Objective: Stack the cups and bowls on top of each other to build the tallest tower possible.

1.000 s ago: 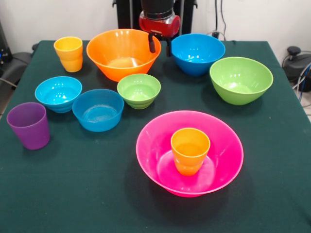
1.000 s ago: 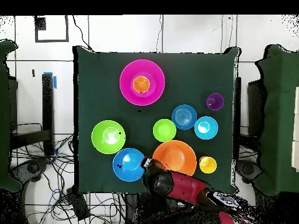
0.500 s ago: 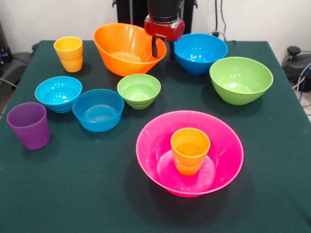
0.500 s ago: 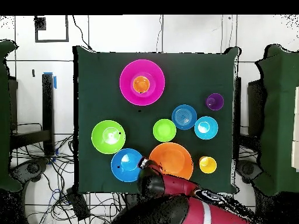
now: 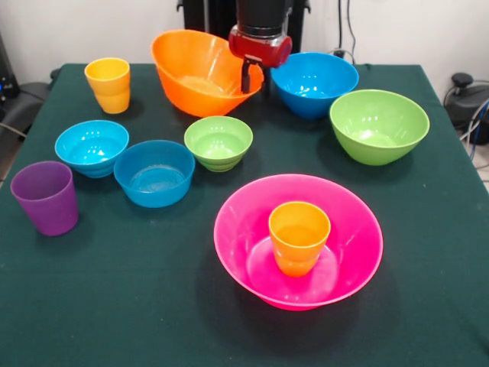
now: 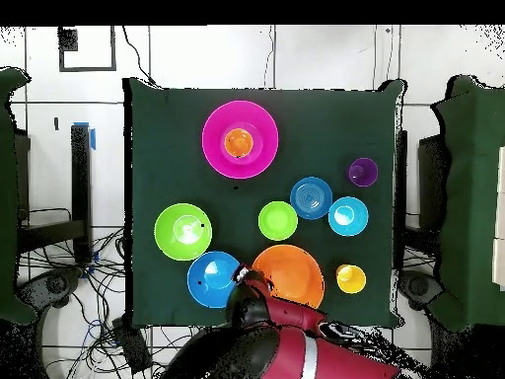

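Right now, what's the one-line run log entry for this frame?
phase: grasping | gripper: closing on large orange bowl rim, bowl tilted | tower: orange cup in pink bowl | other bowls, cups: on table

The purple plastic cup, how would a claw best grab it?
By its rim, coming straight down from above. The purple plastic cup stands upright, mouth open, at a corner of the green table, clear of the small cyan plastic bowl, so one finger could probably slip inside and one outside the thin wall.

Large orange bowl (image 5: 200,70) tilted, not yet lifted; orange cup (image 5: 298,237) upright inside pink bowl (image 5: 359,229).
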`<action>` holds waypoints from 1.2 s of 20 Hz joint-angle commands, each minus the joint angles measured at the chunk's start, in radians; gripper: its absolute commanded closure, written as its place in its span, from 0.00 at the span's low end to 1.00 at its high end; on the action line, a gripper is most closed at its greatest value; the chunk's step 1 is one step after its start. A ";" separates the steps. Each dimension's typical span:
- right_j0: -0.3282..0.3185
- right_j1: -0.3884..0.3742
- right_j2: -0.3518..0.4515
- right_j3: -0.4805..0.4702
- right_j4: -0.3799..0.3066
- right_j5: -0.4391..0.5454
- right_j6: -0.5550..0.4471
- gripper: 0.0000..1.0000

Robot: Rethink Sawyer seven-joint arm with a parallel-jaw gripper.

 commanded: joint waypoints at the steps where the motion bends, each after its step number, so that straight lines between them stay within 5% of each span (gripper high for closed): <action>1: 0.029 0.017 0.040 -0.035 0.077 -0.014 0.214 1.00; 10: 0.036 -0.093 0.030 -0.007 0.072 0.098 0.194 1.00; 17: 0.080 -0.296 -0.014 -0.008 0.104 0.376 0.122 1.00; 24: 0.087 -0.335 -0.023 -0.056 0.088 0.479 0.111 1.00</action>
